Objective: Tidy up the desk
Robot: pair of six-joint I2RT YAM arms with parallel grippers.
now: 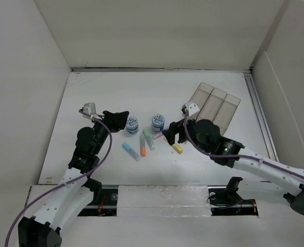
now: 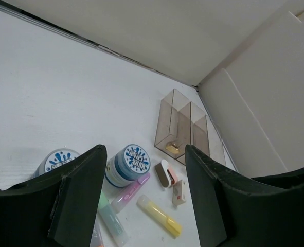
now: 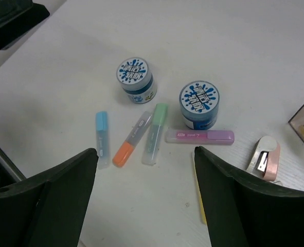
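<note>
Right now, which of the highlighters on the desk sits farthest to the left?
The light blue highlighter: it ends the row toward the desk's left side, just beyond the orange-tipped one; green, purple and yellow lie further right.

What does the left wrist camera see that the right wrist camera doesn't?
Only the left wrist view shows the whole clear three-compartment tray and the full yellow highlighter. Only the right wrist view clearly shows the blue highlighter and the orange highlighter. Both show the two blue-lidded jars, the pink pencil sharpener, the purple highlighter and the green highlighter on the desk.
</note>
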